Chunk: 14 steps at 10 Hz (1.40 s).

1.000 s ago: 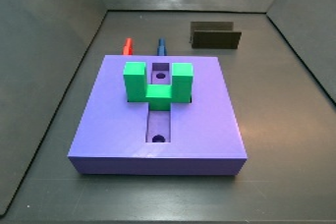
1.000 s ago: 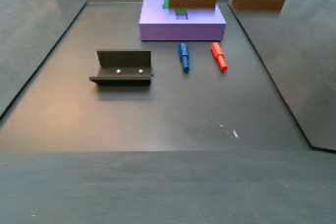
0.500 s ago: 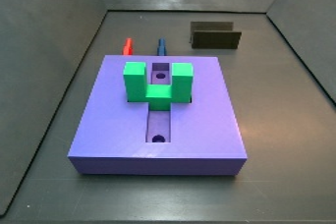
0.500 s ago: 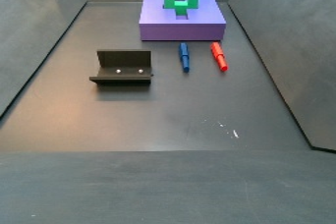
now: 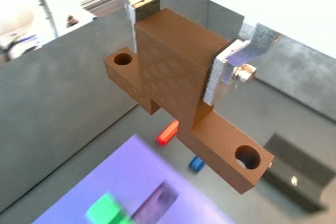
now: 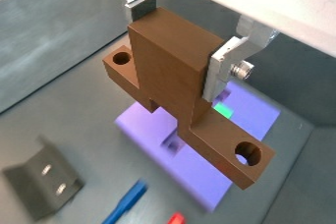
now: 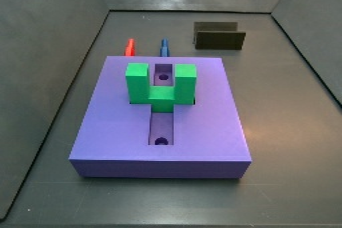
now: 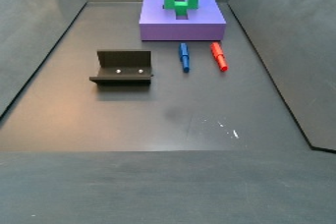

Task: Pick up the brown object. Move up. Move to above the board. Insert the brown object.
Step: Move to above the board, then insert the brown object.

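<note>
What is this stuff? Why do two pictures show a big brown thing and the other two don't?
It is a robot arm with a two-finger hand called the end effector. Two cameras ride on its wrist, so both wrist views look down past the silver fingers, which pinch the brown object, a wooden-looking T-shaped piece with round holes. Two more cameras sit beside the table. The arm is up out of their sight, so they show only the floor: the purple board with a green block on it, a blue stick and a red stick beside the board, and the dark fixture, part of the rig.
</note>
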### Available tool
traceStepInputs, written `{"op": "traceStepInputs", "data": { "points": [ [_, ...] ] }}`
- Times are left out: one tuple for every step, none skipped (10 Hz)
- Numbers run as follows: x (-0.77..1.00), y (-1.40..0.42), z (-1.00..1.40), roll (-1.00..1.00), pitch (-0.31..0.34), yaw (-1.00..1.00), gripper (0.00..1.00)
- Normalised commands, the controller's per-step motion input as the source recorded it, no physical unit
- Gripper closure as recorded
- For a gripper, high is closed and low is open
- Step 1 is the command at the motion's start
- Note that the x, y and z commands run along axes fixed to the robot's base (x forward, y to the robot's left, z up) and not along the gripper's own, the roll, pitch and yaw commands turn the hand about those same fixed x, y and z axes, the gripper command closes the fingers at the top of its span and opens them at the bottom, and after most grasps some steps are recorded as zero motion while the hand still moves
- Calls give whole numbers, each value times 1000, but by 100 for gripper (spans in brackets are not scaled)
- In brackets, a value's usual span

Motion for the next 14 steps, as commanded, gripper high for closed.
{"op": "traceStepInputs", "data": {
  "points": [
    [288,-917,127,17,137,13,100],
    [214,-551,88,27,136,5,100],
    [168,-387,66,26,122,0,100],
    [84,-177,38,44,84,7,100],
    [0,0,-209,-57,-63,-231,100],
    [-66,0,-234,-81,-106,-463,100],
    [-257,31,0,0,-56,-906,100],
    [-197,0,0,16,-30,-963,100],
    [-180,0,0,11,-21,-980,100],
    [-34,0,0,16,0,-1000,100],
    [-34,0,0,23,0,-1000,100],
    [-57,0,23,46,0,-1000,100],
    [-3,0,11,23,0,-1000,100],
    [0,0,0,0,-24,-1000,100]
  ]
}}
